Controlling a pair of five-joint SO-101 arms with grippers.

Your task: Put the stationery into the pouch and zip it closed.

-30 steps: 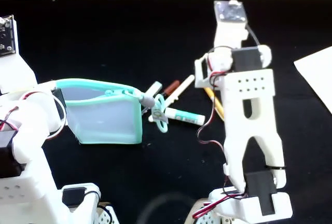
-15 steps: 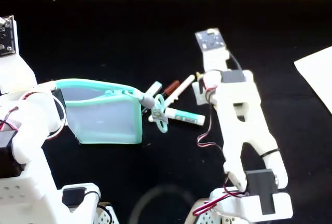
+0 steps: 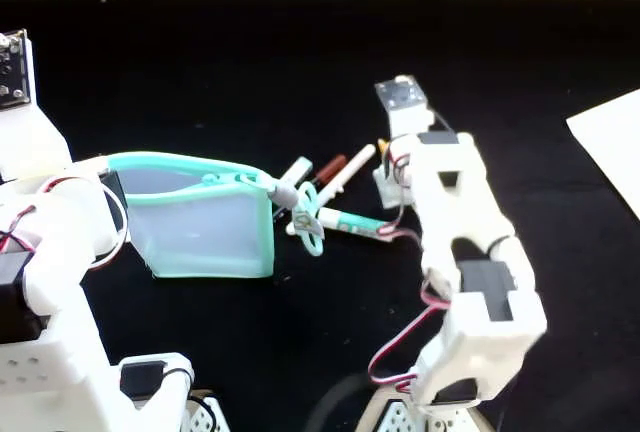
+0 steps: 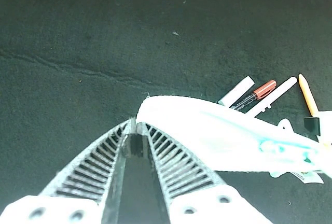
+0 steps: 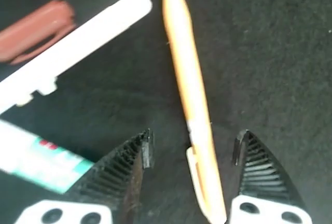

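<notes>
Black table (image 3: 200,72) under everything. The teal pouch (image 3: 200,227) sits on it over by the left arm, its edge pinched tight in the left gripper (image 4: 136,132). The right gripper (image 5: 194,140) is down low with its claw spread wide, one jaw on each side of the orange pen (image 5: 187,79) and a gap on both sides. A white marker (image 5: 78,42) and a red-capped pen (image 5: 36,29) lie just beside that, near the pouch's zip end.

The pen (image 5: 189,94) runs between the right gripper's (image 5: 194,145) spread jaws and off the edge; glue stick (image 5: 36,164) is partly behind one jaw, marker (image 5: 36,29) blurred.
</notes>
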